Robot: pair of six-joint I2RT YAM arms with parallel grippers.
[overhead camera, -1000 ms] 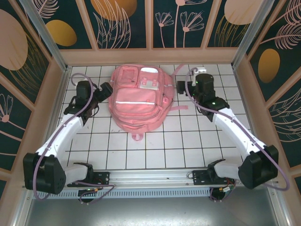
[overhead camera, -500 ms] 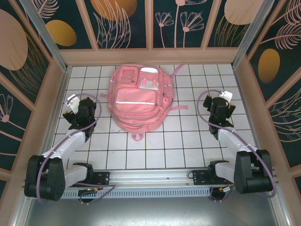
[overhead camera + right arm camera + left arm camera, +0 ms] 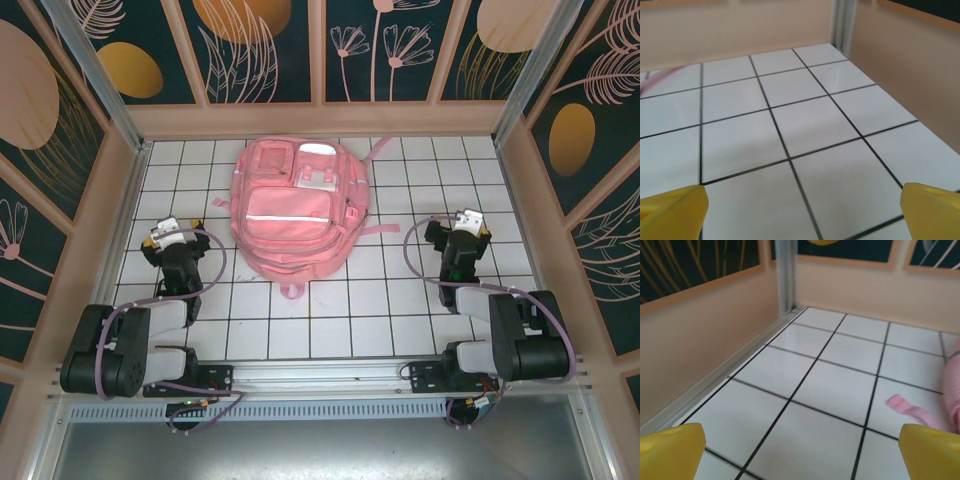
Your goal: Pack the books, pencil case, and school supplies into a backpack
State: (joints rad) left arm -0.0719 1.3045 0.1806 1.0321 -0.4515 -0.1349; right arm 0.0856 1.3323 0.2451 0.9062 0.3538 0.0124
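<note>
The pink backpack (image 3: pixel 298 205) lies flat at the back middle of the tiled table, front pockets up, its zips looking closed. My left gripper (image 3: pixel 172 238) sits low, left of the backpack and apart from it, open and holding nothing. In the left wrist view its yellow fingertips (image 3: pixel 671 451) stand wide over bare tiles around the left gripper (image 3: pixel 800 457), with a pink strap (image 3: pixel 912 410) to the right. My right gripper (image 3: pixel 464 228) is open and holding nothing to the right of the backpack; the right gripper (image 3: pixel 800 215) faces bare tiles. The books, pencil case and school supplies are out of view.
Peach side walls (image 3: pixel 115 215) and a metal corner post (image 3: pixel 785 275) close in the tiled table (image 3: pixel 340 300). Both arms are folded back near their bases at the near rail (image 3: pixel 320 375). Open tiles lie in front of the backpack.
Both arms have drawn back from the backpack's sides towards the near edge and folded low. The grippers stayed open. The backpack has not moved.
</note>
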